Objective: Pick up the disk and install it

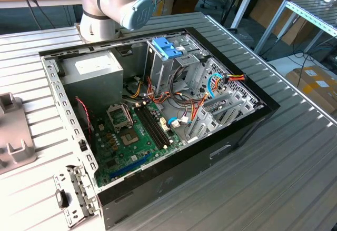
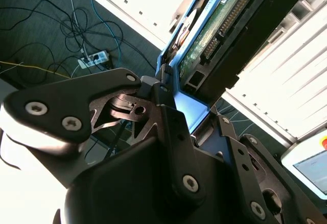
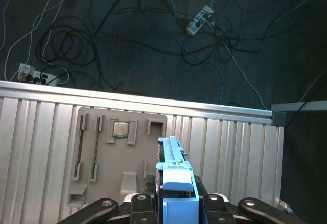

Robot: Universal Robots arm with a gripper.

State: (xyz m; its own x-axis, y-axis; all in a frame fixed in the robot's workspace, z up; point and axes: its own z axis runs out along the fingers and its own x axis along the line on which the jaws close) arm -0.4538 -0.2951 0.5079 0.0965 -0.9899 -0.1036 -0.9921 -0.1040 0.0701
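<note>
Hanging clear of the worktop (image 3: pixel 230 147), the disk (image 3: pixel 171 155) sits edge-on in the tool (image 3: pixel 176 203), whose two dark fingers (image 3: pixel 143 199) are pressed against the light-blue bracket (image 3: pixel 179 180) from either side, pinching it. In the second wrist view the same grip shows from the other side: the tool (image 2: pixel 193 101) clamps the blue end of the bracket (image 2: pixel 191 109), and the disk (image 2: pixel 225 25) juts away from it with its green circuit board and a row of connector pins exposed. In the first wrist view, beneath the disk lies the ribbed metal worktop with a grey tray (image 3: pixel 102 183) on it, the disk's far end reaching past the tray's edge; beyond the worktop's rim is a dark floor (image 3: pixel 127 81) strewn with cables (image 3: pixel 71 40). From the exterior view, the arm (image 1: pixel 113 4) rises behind the open case (image 1: pixel 174 181), which lies flat on the worktop (image 1: pixel 274 183). Inside the case are the green motherboard (image 1: pixel 134 136), the grey power supply (image 1: pixel 95 76) at the back, and a blue piece (image 1: pixel 167 47) with two paddle tabs on top of the drive cage. The grey tray (image 1: pixel 13 136) rests on the worktop at the exterior view's left, well apart from the case.
</note>
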